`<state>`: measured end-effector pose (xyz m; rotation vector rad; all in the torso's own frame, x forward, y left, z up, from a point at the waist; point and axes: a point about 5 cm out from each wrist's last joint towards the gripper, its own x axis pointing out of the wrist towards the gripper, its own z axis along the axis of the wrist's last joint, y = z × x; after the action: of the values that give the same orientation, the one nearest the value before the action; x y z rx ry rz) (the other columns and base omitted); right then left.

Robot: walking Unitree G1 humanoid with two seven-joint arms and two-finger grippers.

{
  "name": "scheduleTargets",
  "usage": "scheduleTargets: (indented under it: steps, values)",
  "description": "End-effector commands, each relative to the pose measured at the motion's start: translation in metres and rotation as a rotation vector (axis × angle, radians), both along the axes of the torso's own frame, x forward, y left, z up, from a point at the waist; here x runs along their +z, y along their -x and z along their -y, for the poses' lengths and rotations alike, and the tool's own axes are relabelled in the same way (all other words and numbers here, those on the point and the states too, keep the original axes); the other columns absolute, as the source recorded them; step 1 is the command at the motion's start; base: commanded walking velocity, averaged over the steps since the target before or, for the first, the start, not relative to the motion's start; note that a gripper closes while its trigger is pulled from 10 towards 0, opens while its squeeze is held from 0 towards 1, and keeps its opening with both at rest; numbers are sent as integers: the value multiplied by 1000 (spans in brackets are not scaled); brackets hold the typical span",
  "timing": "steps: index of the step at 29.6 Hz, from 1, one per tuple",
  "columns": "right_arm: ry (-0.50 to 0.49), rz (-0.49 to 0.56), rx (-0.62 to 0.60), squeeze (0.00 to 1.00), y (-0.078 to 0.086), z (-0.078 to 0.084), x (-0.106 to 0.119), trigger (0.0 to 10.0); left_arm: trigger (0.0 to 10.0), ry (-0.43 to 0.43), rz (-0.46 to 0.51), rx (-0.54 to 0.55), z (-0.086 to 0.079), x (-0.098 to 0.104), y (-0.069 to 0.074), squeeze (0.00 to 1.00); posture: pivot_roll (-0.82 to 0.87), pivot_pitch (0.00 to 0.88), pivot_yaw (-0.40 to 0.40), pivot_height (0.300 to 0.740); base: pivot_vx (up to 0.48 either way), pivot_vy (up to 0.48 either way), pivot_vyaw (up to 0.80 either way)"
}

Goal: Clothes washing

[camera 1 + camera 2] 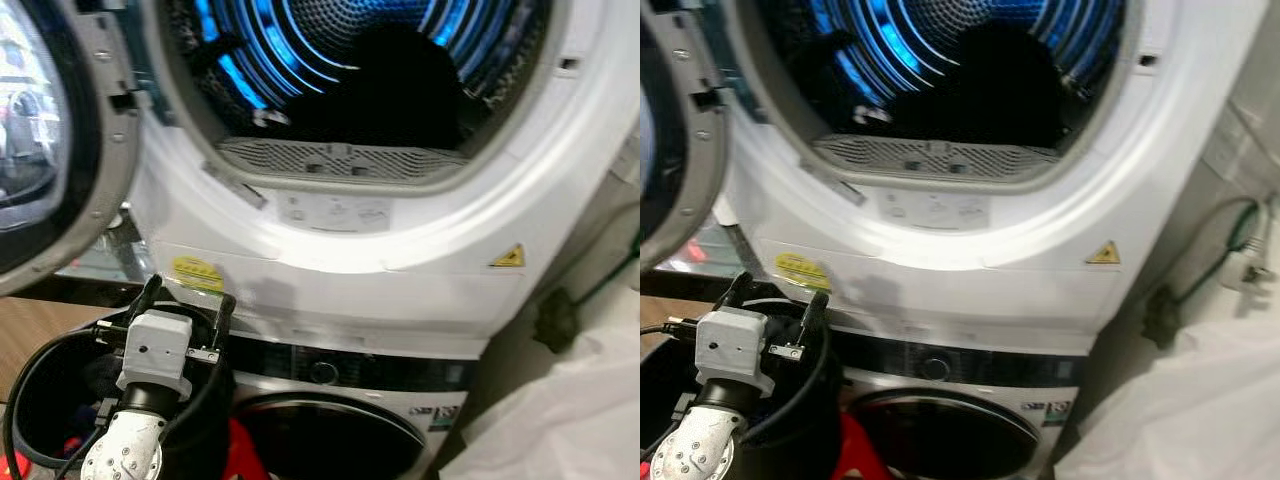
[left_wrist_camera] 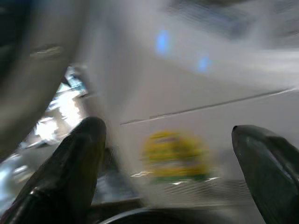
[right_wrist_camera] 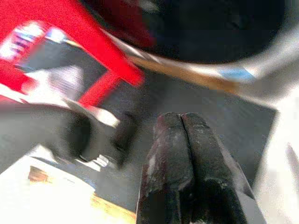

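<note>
Two stacked machines fill the view: dark laundry (image 1: 400,85) lies in the open dryer drum (image 1: 330,40), the left gripper (image 1: 188,297) spread wide below its yellow sticker (image 1: 197,273), the right gripper (image 3: 181,128) pressed closed.

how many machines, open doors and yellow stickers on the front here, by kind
Machines: 2, the upper machine and the lower machine
Open doors: 1, the upper door
Yellow stickers: 2, the oval sticker and the triangle sticker
Total: 5

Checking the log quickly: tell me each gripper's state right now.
Left gripper: open, holding nothing, raised before the dryer's yellow sticker.
Right gripper: shut, holding nothing.
</note>
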<state>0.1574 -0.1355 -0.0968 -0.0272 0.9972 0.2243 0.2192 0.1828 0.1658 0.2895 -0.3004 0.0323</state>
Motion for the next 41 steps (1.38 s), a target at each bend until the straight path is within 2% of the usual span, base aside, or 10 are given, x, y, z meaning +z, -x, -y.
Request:
scheduleTargets:
  steps: [1, 8, 11, 14, 22, 26, 34, 35, 36, 41]
  values:
    - [-9, -4, 2, 0, 2, -3, -1, 10000, 10000, -7, 9, -8, 2, 3, 0, 0, 230, 0, 17, 740, 0, 356, 0]
    - [-8, -6, 2, 0, 3, -3, -1, 10000, 10000, -8, -14, -35, 6, 1, -3, 0, 228, 0, 17, 740, 0, 153, 0]
    - [-7, -7, 5, 0, 3, -3, -1, 10000, 10000, 61, -42, -86, 11, -2, -3, 0, 229, 0, 16, 740, 0, 0, 0]
    - [-4, -9, 13, 0, 3, -3, -1, 10000, 10000, 102, -125, -197, 21, -11, 0, 0, 233, 0, 11, 740, 0, 0, 0]
    - [-3, -12, 29, 0, 4, -4, -1, 10000, 10000, 201, -267, -188, 18, -31, 1, 0, 245, 0, 8, 740, 0, 0, 0]
    - [-2, -16, 41, 0, 4, -5, -2, 10000, 10000, 333, -400, -12, -9, -50, -5, 0, 247, 0, 7, 740, 0, 0, 0]
    - [-1, -22, 49, 0, 7, -5, -3, 10000, 10000, 405, -397, 48, -32, -45, -13, 0, 247, 0, 5, 740, 0, 0, 0]
    - [0, -23, 49, 0, 7, -5, -3, 10000, 10000, 422, -407, 59, -34, -46, -13, 55, 248, 0, 3, 740, 0, 0, 0]
    - [0, -25, 51, 0, 7, -5, -3, 10000, 10000, 458, -424, 111, -42, -49, -14, 1000, 248, 0, 3, 740, 0, 0, 0]
    - [4, -27, 60, 0, 8, -4, -3, 10000, 10000, 561, -532, 176, -59, -63, -18, 1000, 246, 0, -5, 740, 0, 0, 0]
